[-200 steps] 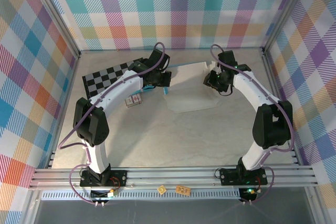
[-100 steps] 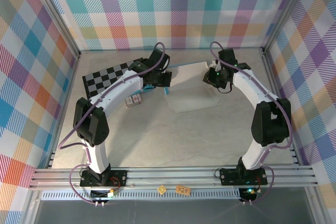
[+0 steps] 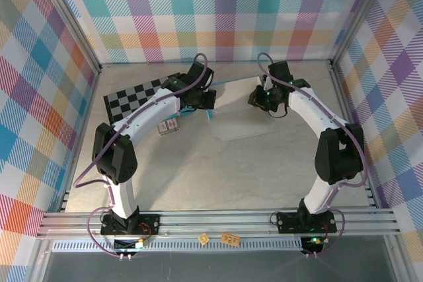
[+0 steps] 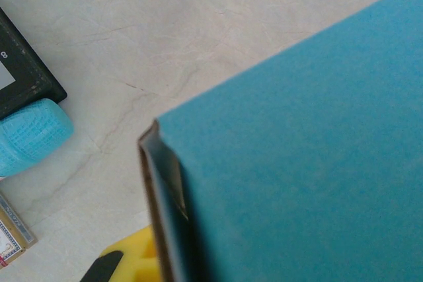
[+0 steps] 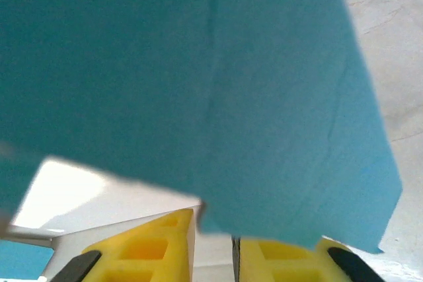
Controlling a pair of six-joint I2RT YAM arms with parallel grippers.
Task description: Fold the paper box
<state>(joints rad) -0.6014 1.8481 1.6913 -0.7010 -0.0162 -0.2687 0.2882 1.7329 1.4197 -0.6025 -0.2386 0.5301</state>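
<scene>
Top external: the paper box [image 3: 241, 123], turquoise card with its whitish inner face up, is held spread above the far middle of the table [image 3: 218, 176], between the two wrists; not yet formed into a tray.

Left wrist view: a turquoise panel with a doubled fold edge runs down beside one yellow finger [image 4: 135, 262].

Edges and room: bare tabletop lies all along the box's near side, down to the arm bases; the checkered board [image 3: 129, 102] lies well left of it, and the small patterned card [image 3: 168, 127] sits beside the left forearm.

Arms: both reach forward with elbows outward and wrists turned inward; left gripper [image 3: 202, 102] clamped on the box's left edge; right gripper [image 5: 215, 249] at the right edge, fingers [image 5: 155, 246] nearly together under a hanging turquoise flap; whether they pinch it I cannot tell.
</scene>
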